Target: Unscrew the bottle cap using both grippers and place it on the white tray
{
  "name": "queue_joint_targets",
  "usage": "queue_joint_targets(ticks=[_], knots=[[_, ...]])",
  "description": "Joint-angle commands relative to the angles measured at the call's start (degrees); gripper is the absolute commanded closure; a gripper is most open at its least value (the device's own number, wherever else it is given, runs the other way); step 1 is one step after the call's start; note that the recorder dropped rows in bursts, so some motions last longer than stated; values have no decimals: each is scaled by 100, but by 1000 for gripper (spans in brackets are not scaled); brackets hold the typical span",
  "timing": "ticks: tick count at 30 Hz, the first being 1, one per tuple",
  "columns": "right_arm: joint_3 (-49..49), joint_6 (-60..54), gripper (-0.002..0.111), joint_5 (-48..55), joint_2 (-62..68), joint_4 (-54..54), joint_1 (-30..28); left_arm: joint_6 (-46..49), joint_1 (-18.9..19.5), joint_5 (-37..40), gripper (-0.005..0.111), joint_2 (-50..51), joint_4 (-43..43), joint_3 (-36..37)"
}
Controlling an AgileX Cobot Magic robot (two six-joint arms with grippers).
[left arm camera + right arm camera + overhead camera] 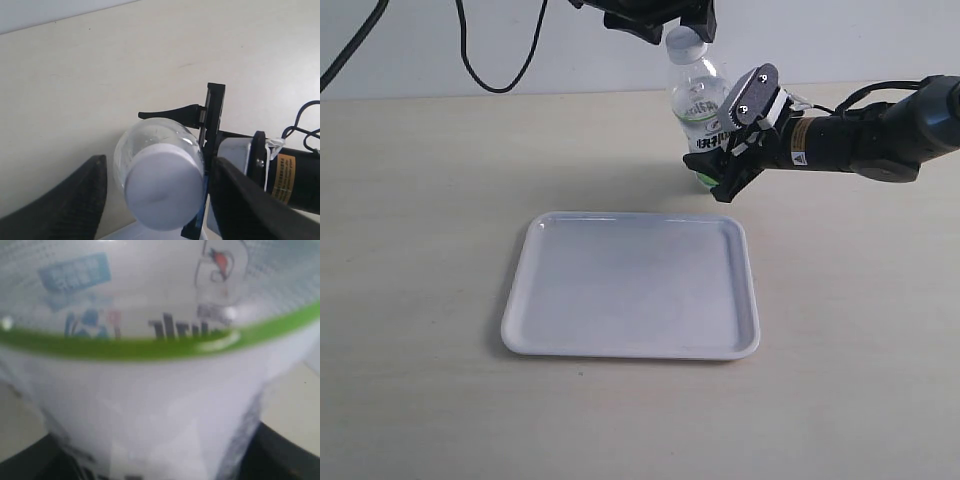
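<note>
The clear bottle [698,100] with a white-and-green label stands upright on the table behind the white tray [630,290]. My right gripper [718,140] reaches in from the right and is shut on the bottle's labelled body [150,340], which fills the right wrist view. The white bottle cap [162,187] sits on the neck, just under my left gripper [670,25], which hangs over it from above. In the left wrist view the left gripper [155,200] straddles the cap. One finger [75,200] stands clearly apart from it and the other [240,200] lies close beside it, so the jaws are open.
Black cables [485,60] hang at the back left against the wall. The right arm [880,135] stretches across the table's back right. Bare wooden tabletop [420,200] surrounds the tray.
</note>
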Motion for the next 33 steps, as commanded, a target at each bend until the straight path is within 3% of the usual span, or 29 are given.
queue_joint_targets(ticks=[1,11,21,26,33], knots=[[39,-16,108,106,41,-54,-3,35,12,6,47,-8,-34,-26],[39,-16,108,96,41,-54,-3,35,12,67,49,-8,-43,-12],[39,-16,108,82,41,-54,-3,35,12,164,107,72,-46,-12],[39,-16,108,82,41,-54,-3,-103,12,175,107,72,-46,-12],[39,-26,108,83,41,-54,-3,-1071,12,222,107,72,-46,-12]])
